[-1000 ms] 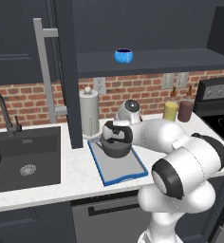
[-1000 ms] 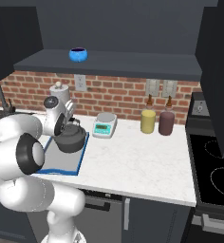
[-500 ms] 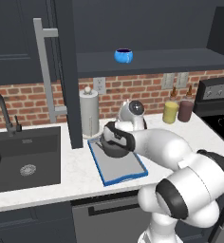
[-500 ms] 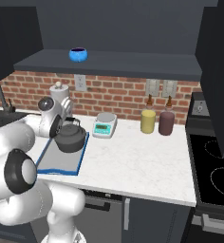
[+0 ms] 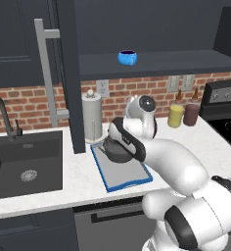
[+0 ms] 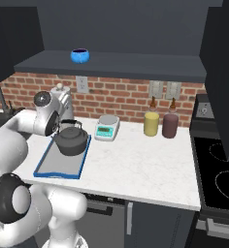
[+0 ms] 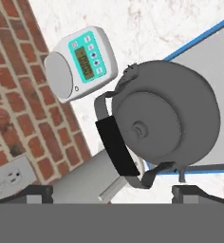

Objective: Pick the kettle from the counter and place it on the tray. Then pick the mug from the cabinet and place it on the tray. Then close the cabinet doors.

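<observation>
The squat dark grey kettle (image 6: 72,139) stands upright on the back half of the blue-rimmed tray (image 6: 58,167) on the white counter (image 6: 136,164). In the hand view my gripper (image 7: 114,192) is open, its fingertips (image 7: 38,192) spread wide and nothing between them; the kettle (image 7: 163,123) lies just ahead, untouched. My arm partly covers the kettle (image 5: 112,151) on the tray (image 5: 129,175) in the left base view. The blue mug (image 5: 127,57) sits on the shelf of the open navy cabinet (image 5: 156,63). The same mug (image 6: 80,55) appears in the right base view.
An open cabinet door (image 5: 67,73) with a long grey handle (image 5: 45,68) juts out left of the tray; another door (image 6: 223,72) stands open at right. Paper towel roll (image 5: 92,117), kitchen scale (image 6: 107,127), yellow jar (image 6: 151,123), maroon jar (image 6: 170,125), sink (image 5: 24,166), stove (image 6: 218,179).
My hand has drawn back and up from the kettle, which now shows whole on the tray. The elbow has swung lower and to the right. The kettle stayed put.
</observation>
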